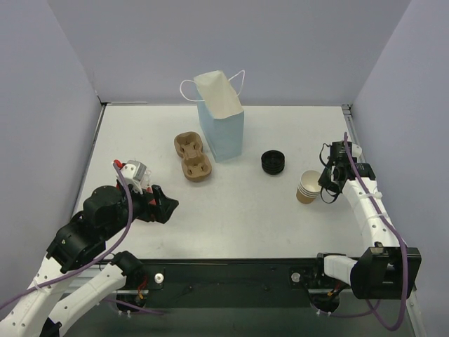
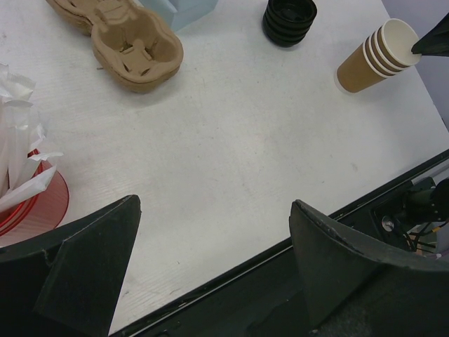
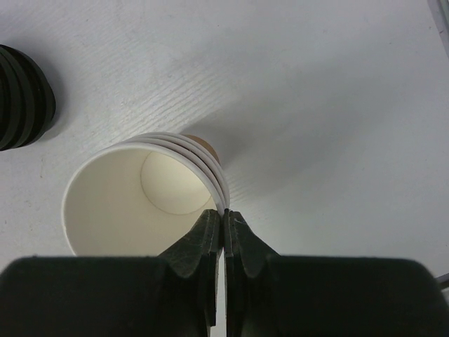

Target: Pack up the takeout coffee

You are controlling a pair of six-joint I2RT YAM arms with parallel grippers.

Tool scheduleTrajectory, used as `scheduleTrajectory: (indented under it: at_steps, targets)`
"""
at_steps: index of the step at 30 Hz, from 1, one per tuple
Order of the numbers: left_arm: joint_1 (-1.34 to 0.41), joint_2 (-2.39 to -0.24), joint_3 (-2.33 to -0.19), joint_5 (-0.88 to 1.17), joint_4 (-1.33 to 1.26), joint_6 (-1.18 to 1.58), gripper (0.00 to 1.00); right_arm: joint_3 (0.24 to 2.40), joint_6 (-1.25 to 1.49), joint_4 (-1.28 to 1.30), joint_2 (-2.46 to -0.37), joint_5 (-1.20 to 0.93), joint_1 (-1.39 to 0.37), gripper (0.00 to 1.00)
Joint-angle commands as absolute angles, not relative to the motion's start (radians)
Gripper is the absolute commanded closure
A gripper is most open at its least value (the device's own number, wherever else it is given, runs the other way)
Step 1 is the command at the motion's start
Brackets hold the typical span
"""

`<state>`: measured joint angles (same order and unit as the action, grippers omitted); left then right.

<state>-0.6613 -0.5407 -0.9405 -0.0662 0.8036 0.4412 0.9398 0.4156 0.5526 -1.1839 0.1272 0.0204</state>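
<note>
A nested stack of brown kraft cups [image 1: 307, 187] stands tilted on the table at the right, white insides showing; it also shows in the left wrist view [image 2: 375, 56] and the right wrist view [image 3: 140, 196]. My right gripper [image 1: 325, 184] [image 3: 224, 214] is shut on the stack's rim, one finger inside and one outside. A stack of black lids [image 1: 273, 161] [image 2: 289, 20] [image 3: 21, 98] sits left of the cups. A red cup [image 2: 35, 203] holding white paper-wrapped pieces is beside my left gripper [image 1: 165, 205] [image 2: 214, 210], which is open and empty over the near table edge.
The tan two-hole pulp tray [image 1: 192, 156] [image 2: 133, 45] lies left of centre. The light blue paper bag [image 1: 221, 123] [image 2: 186, 10] with white handles stands upright behind it. Grey walls close in the table on three sides. The black front rail [image 2: 280, 281] lies under my left fingers.
</note>
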Motion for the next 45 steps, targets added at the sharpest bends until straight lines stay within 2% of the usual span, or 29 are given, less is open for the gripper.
scheduleTrajectory:
  at_steps: [1,4,7,12,16,21,24,29,36,45]
  targets:
    - [-0.664,-0.538,-0.943,-0.060,0.758,0.448,0.03,0.949,0.426,0.552,-1.167,0.149,0.028,1.00]
    - [-0.664,-0.538,-0.945,-0.058,0.759,0.448,0.03,0.963,0.433,0.554,-1.161,0.140,0.028,0.99]
    - [-0.664,-0.535,-0.945,-0.060,0.764,0.448,0.03,0.974,0.440,0.560,-1.158,0.149,0.028,0.90]
    - [-0.664,-0.535,-0.950,-0.058,0.765,0.449,0.03,0.977,0.434,0.566,-1.155,0.146,0.028,0.98]
    - [-0.664,-0.534,-0.950,-0.058,0.770,0.453,0.03,0.977,0.436,0.569,-1.147,0.152,0.028,0.90]
    - [-0.663,-0.534,-0.945,-0.057,0.770,0.463,0.03,0.983,0.433,0.574,-1.141,0.143,0.028,0.93]
    - [-0.664,-0.532,-0.945,-0.055,0.773,0.469,0.03,0.991,0.439,0.578,-1.146,0.138,0.028,0.83]
    - [-0.664,-0.534,-0.946,-0.055,0.772,0.472,0.03,0.994,0.437,0.586,-1.149,0.143,0.029,0.84]
    - [-0.664,-0.541,-0.948,-0.055,0.770,0.472,0.03,0.989,0.433,0.586,-1.146,0.138,0.034,1.00]
    - [-0.664,-0.538,-0.950,-0.052,0.773,0.472,0.03,0.968,0.434,0.578,-1.134,0.123,0.040,1.00]
